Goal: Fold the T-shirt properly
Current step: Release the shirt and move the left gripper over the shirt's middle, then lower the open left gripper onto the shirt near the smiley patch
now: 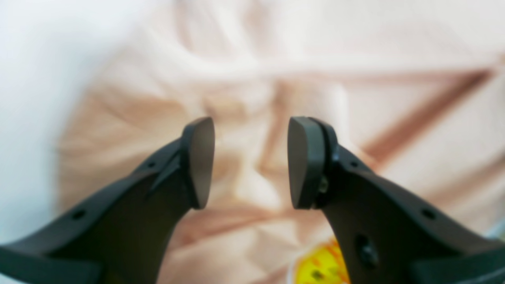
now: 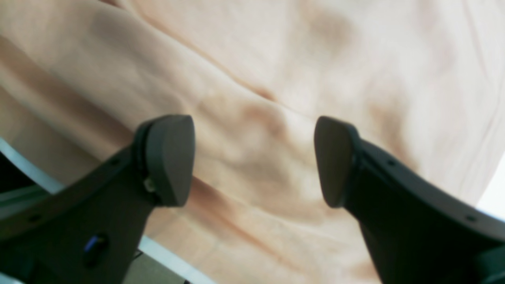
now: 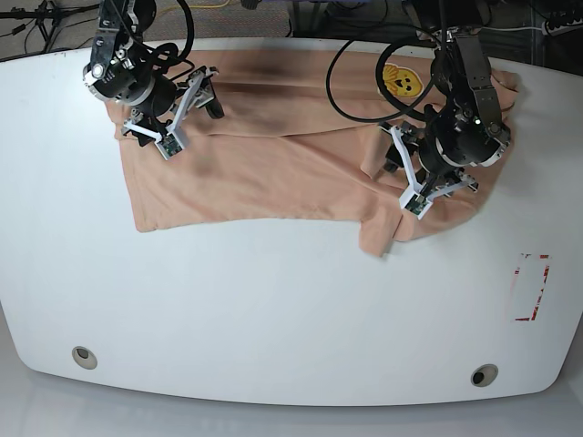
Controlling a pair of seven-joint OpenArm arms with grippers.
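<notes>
Fabric of the T-shirt (image 3: 273, 164) lies spread and rumpled along the far edge of the white counter (image 3: 273, 309), its hem side toward the base view's left and its collar end, with the yellow emblem (image 3: 402, 81), toward the right. A sleeve or folded flap (image 3: 383, 232) bunches out toward the near side below the right-hand arm.

Both end effectors hang over the cloth with nothing between their pads. The left end effector (image 1: 251, 162) has its jaws parted over creased fabric near the emblem, released. The right end effector (image 2: 254, 159) stands wider still above a long ridge near the counter's far edge, also released.

Judged from the lie of things, the step in hand is taking hold of 2 points to flatten or start a fold. To do it well, each arm should come down on an outer edge or seam and pinch a single layer, not a wrinkle mid-panel, then pull evenly so the cloth does not skew.

Cables (image 3: 355, 82) loop over the shirt near the emblem and could drag on it. A red-marked outline (image 3: 531, 289) sits well apart on the counter, and 2 round holes (image 3: 84, 356) lie near the front rim
</notes>
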